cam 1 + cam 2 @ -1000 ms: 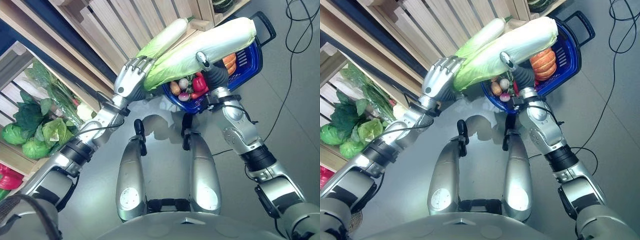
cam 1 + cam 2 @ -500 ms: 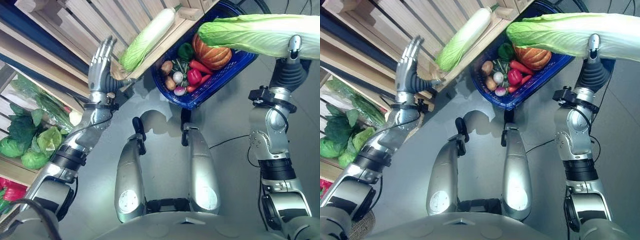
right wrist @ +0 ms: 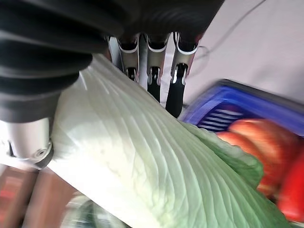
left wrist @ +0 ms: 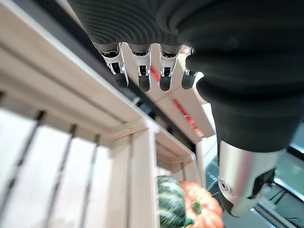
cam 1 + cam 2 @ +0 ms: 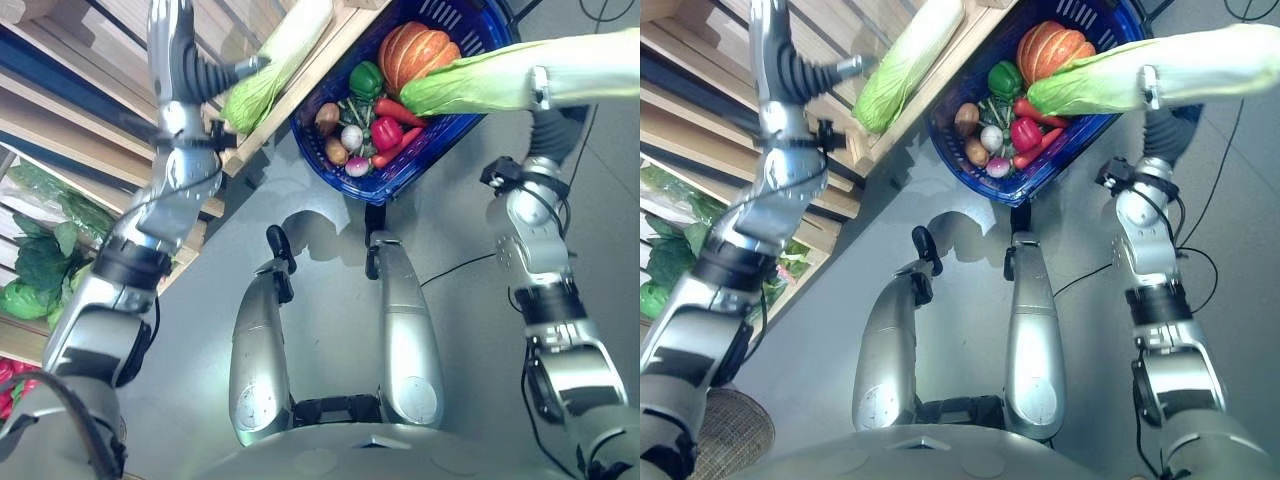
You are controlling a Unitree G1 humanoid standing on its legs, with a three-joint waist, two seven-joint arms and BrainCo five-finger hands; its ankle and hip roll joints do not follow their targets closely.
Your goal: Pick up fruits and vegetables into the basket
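The right hand [image 3: 142,52] is gripping a long ribbed cabbage [image 5: 520,78], its leafy end hanging over the blue basket [image 5: 440,150]. The right wrist view is showing its fingers curling round the pale leaves. The left hand [image 4: 142,66], fingers relaxed and empty, is hovering by slatted wooden shelves [image 4: 71,142]; a second cabbage [image 5: 275,60] is lying there.

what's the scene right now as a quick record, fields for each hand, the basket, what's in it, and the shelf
right hand: curled round a napa cabbage, leafy end over the basket
left hand: raised by the wooden shelf, fingers straight, holding nothing
basket: blue, on the floor beside the shelf
basket contents: orange pumpkin, green pepper, red pepper, small round vegetables
wooden shelf: a second napa cabbage lies along its edge
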